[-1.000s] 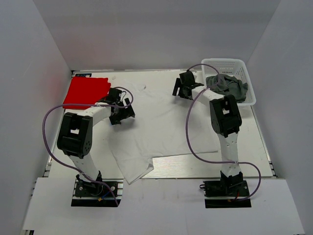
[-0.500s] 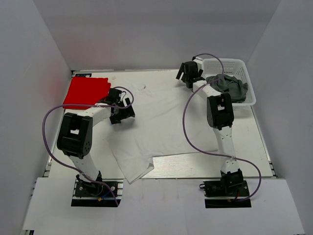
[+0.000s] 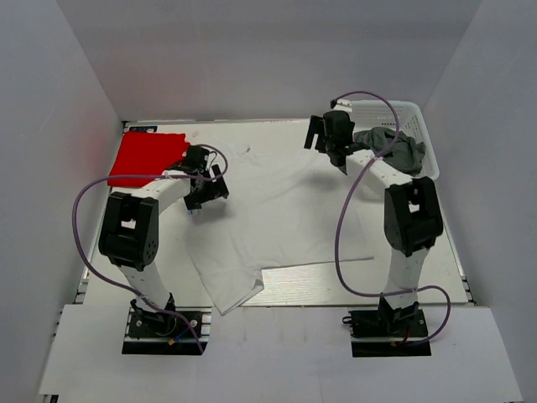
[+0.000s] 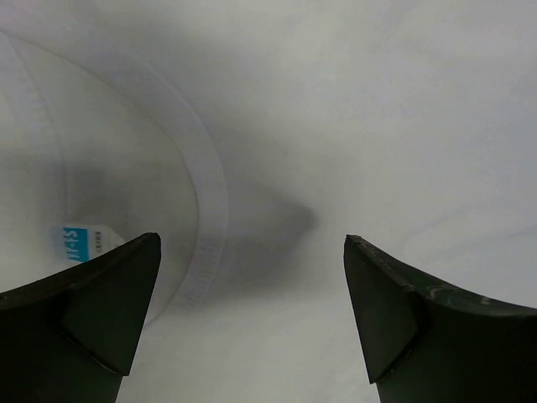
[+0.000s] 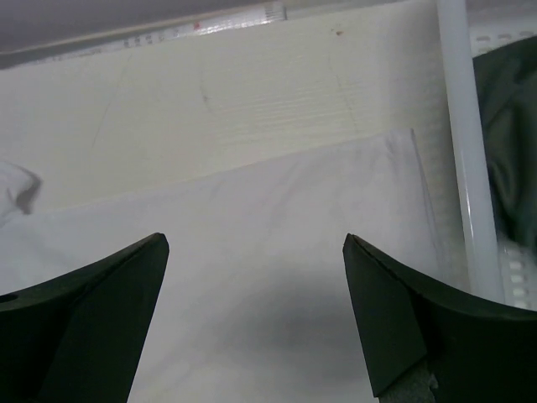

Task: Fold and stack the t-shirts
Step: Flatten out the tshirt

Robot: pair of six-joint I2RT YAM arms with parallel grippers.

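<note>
Your left end effector [image 4: 252, 242] hangs with its jaws spread wide, pinching nothing, just above the white t-shirt [image 3: 277, 210]. Beneath it you can see a curved stitched band of the cloth and a small blue label [image 4: 80, 242]. Your right end effector [image 5: 256, 242] is spread just as wide and also empty. It is over the same shirt's far edge at about 1 o'clock, just beside the basket [image 3: 388, 103]. The white t-shirt lies opened out across the middle of the table [image 3: 440, 243], with one corner trailing toward 7 o'clock. The red t-shirt [image 3: 147, 158] lies folded flat at 10 o'clock, near your left end effector. The dark grey t-shirt [image 3: 401, 149] sits crumpled in the basket at 2 o'clock.
</note>
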